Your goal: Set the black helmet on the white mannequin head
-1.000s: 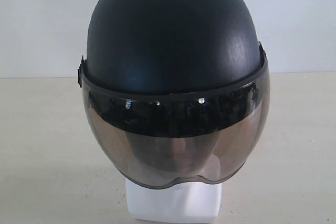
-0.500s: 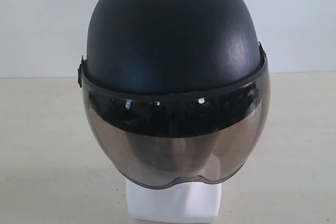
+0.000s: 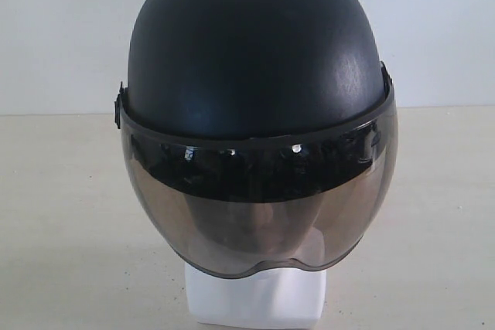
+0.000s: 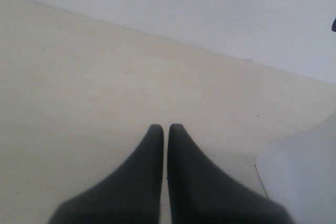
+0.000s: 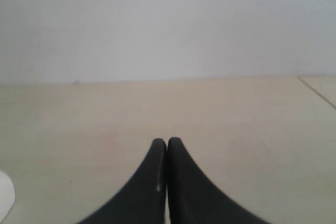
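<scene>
Above the pale table (image 4: pixel 79 77), left gripper (image 4: pixel 165 127): two black fingers drawn almost together, only a hairline slit between the tips; they pinch nothing and touch nothing. Their roots are cut off by the picture's edge.
right gripper (image 5: pixel 166 141): fingers pressed tip to tip with no gap showing, empty, held clear of the table. Neither gripper shows in the exterior view.
unclear beside the left gripper: a blurred white shape (image 4: pixel 302 182) at the frame's edge, near the fingers but apart from them; what it is cannot be told. A dark speck (image 4: pixel 334 24) against the wall (image 4: pixel 236 9) is just as unreadable.
unclear beside the right gripper: a white sliver (image 5: pixel 4 192) cropped by the frame, too little of it in view to name.
black helmet (image 3: pixel 255 52): sits upright on the white mannequin head (image 3: pixel 255 303), facing the exterior camera, its shell covering the whole crown. The very top of the shell is cropped by the upper edge.
visor (image 3: pixel 255 222): smoky and curved, lowered over the face, reaching down to the chin.
white mannequin head: mostly hidden. Only the blocky neck base shows plainly below the visor, its foot cut by the bottom edge. The face is a dim shape behind the tint, its features not readable.
surroundings: the table runs back to the plain light wall.
</scene>
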Motion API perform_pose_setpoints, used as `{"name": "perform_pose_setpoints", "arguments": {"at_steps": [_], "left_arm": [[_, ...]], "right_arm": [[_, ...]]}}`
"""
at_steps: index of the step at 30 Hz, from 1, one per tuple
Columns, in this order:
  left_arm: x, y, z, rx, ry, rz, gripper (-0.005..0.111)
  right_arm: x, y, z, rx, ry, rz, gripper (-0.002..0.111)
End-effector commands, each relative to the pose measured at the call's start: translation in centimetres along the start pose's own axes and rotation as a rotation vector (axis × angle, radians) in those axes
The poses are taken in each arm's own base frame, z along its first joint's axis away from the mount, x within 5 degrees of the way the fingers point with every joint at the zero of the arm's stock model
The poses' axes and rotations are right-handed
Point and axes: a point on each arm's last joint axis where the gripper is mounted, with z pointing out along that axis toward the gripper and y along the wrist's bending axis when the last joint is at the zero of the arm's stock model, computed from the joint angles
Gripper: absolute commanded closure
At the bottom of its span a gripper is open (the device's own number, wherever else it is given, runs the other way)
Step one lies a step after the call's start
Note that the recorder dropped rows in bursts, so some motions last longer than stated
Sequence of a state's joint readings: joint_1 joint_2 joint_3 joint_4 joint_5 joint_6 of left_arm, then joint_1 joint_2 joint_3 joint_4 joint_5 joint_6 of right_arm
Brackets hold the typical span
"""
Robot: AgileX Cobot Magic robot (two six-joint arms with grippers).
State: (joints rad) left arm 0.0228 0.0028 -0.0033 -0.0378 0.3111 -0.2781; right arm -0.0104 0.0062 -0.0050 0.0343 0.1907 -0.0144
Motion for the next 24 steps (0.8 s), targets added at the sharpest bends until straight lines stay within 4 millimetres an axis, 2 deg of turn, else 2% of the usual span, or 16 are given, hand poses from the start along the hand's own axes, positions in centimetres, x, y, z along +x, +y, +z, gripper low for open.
{"name": "perform_pose_setpoints", "arguments": {"at_steps": [1, 24], "left_arm": [[0.09, 0.06, 0.01, -0.005, -0.001, -0.003, 0.102], [0.09, 0.06, 0.01, -0.005, -0.001, -0.003, 0.102]], "right_arm": [[1.45, -0.04, -0.11, 0.005, 0.144, -0.012, 0.109], [1.46, -0.05, -0.11, 0.008, 0.144, -0.003, 0.109]]}}
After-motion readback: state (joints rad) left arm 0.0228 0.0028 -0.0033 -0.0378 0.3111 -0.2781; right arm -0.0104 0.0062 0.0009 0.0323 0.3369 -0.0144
